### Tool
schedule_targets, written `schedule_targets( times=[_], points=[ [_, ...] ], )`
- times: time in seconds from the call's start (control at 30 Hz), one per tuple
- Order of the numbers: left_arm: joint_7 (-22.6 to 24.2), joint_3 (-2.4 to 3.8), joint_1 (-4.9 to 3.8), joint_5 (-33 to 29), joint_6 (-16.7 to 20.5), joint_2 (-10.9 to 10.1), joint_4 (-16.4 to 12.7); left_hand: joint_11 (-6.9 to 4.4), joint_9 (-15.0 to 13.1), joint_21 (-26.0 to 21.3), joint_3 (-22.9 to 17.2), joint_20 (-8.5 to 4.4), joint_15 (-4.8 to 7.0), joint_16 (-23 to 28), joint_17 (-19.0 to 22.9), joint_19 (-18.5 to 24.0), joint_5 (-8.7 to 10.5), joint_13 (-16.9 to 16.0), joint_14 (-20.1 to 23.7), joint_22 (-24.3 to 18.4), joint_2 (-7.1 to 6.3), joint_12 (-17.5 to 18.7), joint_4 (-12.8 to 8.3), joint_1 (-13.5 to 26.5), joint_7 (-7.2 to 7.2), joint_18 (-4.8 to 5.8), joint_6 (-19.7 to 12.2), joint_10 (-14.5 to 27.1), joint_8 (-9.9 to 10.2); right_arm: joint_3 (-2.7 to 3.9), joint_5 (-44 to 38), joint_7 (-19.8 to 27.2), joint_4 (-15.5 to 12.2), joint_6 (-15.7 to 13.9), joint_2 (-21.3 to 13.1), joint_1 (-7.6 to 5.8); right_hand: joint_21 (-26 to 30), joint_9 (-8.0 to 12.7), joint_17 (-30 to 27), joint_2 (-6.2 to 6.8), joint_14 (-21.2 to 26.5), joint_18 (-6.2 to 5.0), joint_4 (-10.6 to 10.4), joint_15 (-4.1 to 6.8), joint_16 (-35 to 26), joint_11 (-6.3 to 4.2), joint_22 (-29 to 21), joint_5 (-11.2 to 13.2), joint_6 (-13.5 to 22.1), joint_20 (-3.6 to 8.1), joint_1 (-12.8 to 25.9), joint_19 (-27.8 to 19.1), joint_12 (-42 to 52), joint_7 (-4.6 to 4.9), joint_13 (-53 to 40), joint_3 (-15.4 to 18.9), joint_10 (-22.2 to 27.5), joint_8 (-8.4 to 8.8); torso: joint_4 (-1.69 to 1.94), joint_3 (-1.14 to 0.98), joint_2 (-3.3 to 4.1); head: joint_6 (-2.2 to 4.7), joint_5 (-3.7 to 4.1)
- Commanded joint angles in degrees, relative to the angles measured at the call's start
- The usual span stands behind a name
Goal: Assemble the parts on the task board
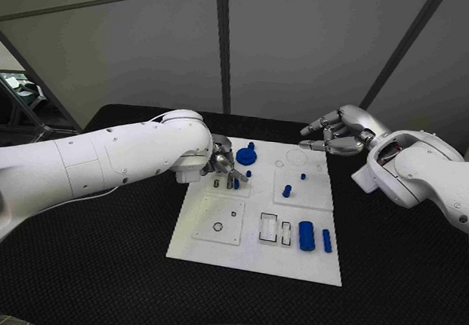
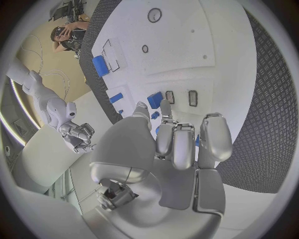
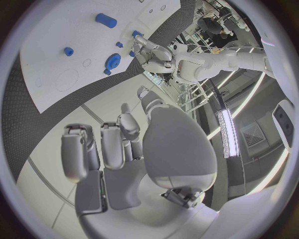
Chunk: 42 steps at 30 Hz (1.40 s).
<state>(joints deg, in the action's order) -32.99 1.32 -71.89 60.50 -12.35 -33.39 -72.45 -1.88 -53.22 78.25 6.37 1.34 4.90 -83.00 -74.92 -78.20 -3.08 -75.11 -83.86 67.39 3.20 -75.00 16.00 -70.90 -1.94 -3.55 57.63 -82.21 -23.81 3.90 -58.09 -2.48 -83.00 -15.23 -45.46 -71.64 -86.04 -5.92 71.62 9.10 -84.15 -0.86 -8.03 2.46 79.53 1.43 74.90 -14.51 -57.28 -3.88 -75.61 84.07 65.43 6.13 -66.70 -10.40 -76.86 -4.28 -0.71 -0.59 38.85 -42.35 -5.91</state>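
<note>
Working my left hand point(image 1: 221, 164) down at the board's point(image 1: 254, 264) far-left corner, fingers curled round a small blue peg point(image 1: 235, 183); grip unclear. Right hand point(image 1: 338, 134) hovers past the far edge, fingers bent, empty. Pegs look light, stiff, slick: pinch their sides. Black textured table point(image 1: 96, 258), grey panels behind.

The left hand point(image 1: 221, 164) hides part of the task board point(image 1: 251, 261).
</note>
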Motion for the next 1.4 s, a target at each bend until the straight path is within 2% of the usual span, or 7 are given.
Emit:
schedule_targets(
  times=[0.03, 0.23, 0.57, 0.77, 0.97, 1.13, 1.4],
  points=[
    [0.4, 0.01, -0.11, 0.3, -1.3, 0.1, 0.1, 0.01, -0.4, 0.3, -0.1, -0.03, 0.28, -0.3, -7.8, -0.5, 0.08, -4.9, -4.2, 0.2, 0.09, 0.4, -0.5, -1.2, 0.08, -0.88, -0.4, -0.4, 0.5, 0.05, -0.2, 0.1, 0.0, 0.5, 0.1, -0.13, -0.1, -0.1, 0.1, -0.20, -1.9, -0.56, 0.2, 0.41, -0.3, -0.06, 9.6, -0.3, -0.4, 0.33, 0.4, 2.6, 0.0, 0.08, -0.1, -0.2, -0.1, 0.34, -0.02, -0.01, 0.02, -0.07, -0.01],
    [0.5, -0.02, -0.11, 0.3, -1.7, 0.2, 0.1, -0.16, -1.6, 0.5, -1.6, -0.12, 0.41, -0.6, -8.1, -0.5, -0.04, -5.1, -4.3, 0.6, 1.53, 0.7, -2.5, -4.2, 0.28, -0.86, -0.4, -0.4, 1.3, 0.05, -0.2, 0.0, 0.1, 0.5, 0.2, -0.13, -0.1, -0.1, 0.1, -0.21, -1.9, -0.56, 0.2, 0.42, -0.3, -0.06, 9.6, -0.3, -0.4, 0.33, 0.4, 2.6, 0.1, 0.08, -0.1, -0.2, -0.1, 0.34, -0.03, 0.00, 0.01, -0.17, 0.01],
    [1.6, -0.05, -0.11, 0.3, -1.5, 0.1, -0.2, -0.37, -2.6, 0.9, -5.2, -0.35, 0.58, -0.9, -8.7, -0.7, -12.22, -5.3, -4.4, 1.6, 2.60, 1.5, -6.3, -8.8, 0.43, -0.74, -0.8, -0.3, 4.1, 0.05, -0.2, 0.1, 0.4, 0.5, 0.3, -0.13, -0.1, -0.1, 0.0, -0.25, -1.9, -0.57, 0.2, 0.42, -0.4, -0.06, 9.6, -0.4, -0.5, 0.33, 0.4, 2.5, 0.0, 0.08, -0.1, -0.2, -0.1, 0.31, -0.02, 0.04, 0.00, -0.44, 0.04],
    [2.1, -0.05, -0.11, 0.2, -1.5, -0.5, -1.0, -0.34, -3.2, 1.1, -7.0, -0.31, 0.55, -1.0, -8.9, -0.7, -14.94, -5.4, -4.4, 2.1, 2.56, 1.7, -7.3, -9.3, 0.37, -0.67, -0.6, -0.3, 5.2, 0.05, -0.2, 0.2, 0.4, 0.6, 0.4, -0.13, -0.2, -0.1, 0.1, -0.25, -1.9, -0.54, 0.2, 0.42, -0.3, -0.06, 9.7, -0.4, -0.6, 0.34, 0.6, 2.6, 0.2, 0.08, -0.2, -0.2, -0.2, 0.31, 0.01, 0.02, 0.02, -0.46, -0.03],
    [2.4, -0.05, -0.09, -2.0, -0.1, -1.8, -2.1, -0.19, -4.9, 1.3, -11.4, -0.30, 0.47, -1.2, -9.2, -0.8, -22.23, -5.8, -4.5, 2.7, 1.83, 1.9, -8.6, -9.1, 0.11, -0.62, -0.3, -0.6, 6.3, 0.04, -0.2, 0.3, 0.6, 0.7, 0.5, -0.13, -0.1, -0.1, 0.0, -0.25, -1.9, -0.56, 0.1, 0.43, -0.3, -0.06, 9.6, -0.4, -0.6, 0.34, 0.7, 2.6, 0.2, 0.08, -0.2, -0.2, -0.2, 0.31, 0.08, 0.05, 0.01, -0.39, -0.04],
    [2.4, -0.04, -0.09, -3.2, 2.6, -3.2, -3.1, -0.12, -6.4, 1.5, -15.2, -0.19, 0.43, -1.3, -9.3, -1.0, -26.32, -6.1, -4.6, 3.3, 0.50, 1.9, -9.6, -8.0, 0.04, -0.53, 0.0, -0.9, 6.7, 0.04, -0.2, 0.3, 0.7, 0.7, 0.5, -0.13, -0.1, -0.1, 0.0, -0.25, -1.9, -0.56, 0.1, 0.43, -0.3, -0.06, 9.6, -0.4, -0.6, 0.34, 0.7, 2.6, 0.2, 0.08, -0.2, -0.2, -0.2, 0.31, 0.12, 0.03, -0.04, -0.34, -0.12],
    [2.2, -0.04, -0.07, -3.7, 7.0, -5.1, -5.2, -0.14, -8.3, 1.8, -20.5, -0.20, 0.42, -1.4, -9.5, -1.3, -27.83, -6.4, -4.6, 4.1, -1.46, 2.0, -10.9, -5.5, 0.08, -0.43, 0.7, -1.2, 7.3, 0.04, -0.2, 0.7, 1.1, 1.3, 0.6, -0.12, -0.1, -0.1, 0.0, -0.13, -1.9, -0.58, 0.0, 0.43, -0.4, -0.03, 9.6, -0.6, -0.4, 0.35, 1.1, 2.5, 0.2, 0.10, -0.1, -0.1, -0.2, 0.44, 0.06, 0.00, 0.03, -0.43, -0.47]
  ],
)
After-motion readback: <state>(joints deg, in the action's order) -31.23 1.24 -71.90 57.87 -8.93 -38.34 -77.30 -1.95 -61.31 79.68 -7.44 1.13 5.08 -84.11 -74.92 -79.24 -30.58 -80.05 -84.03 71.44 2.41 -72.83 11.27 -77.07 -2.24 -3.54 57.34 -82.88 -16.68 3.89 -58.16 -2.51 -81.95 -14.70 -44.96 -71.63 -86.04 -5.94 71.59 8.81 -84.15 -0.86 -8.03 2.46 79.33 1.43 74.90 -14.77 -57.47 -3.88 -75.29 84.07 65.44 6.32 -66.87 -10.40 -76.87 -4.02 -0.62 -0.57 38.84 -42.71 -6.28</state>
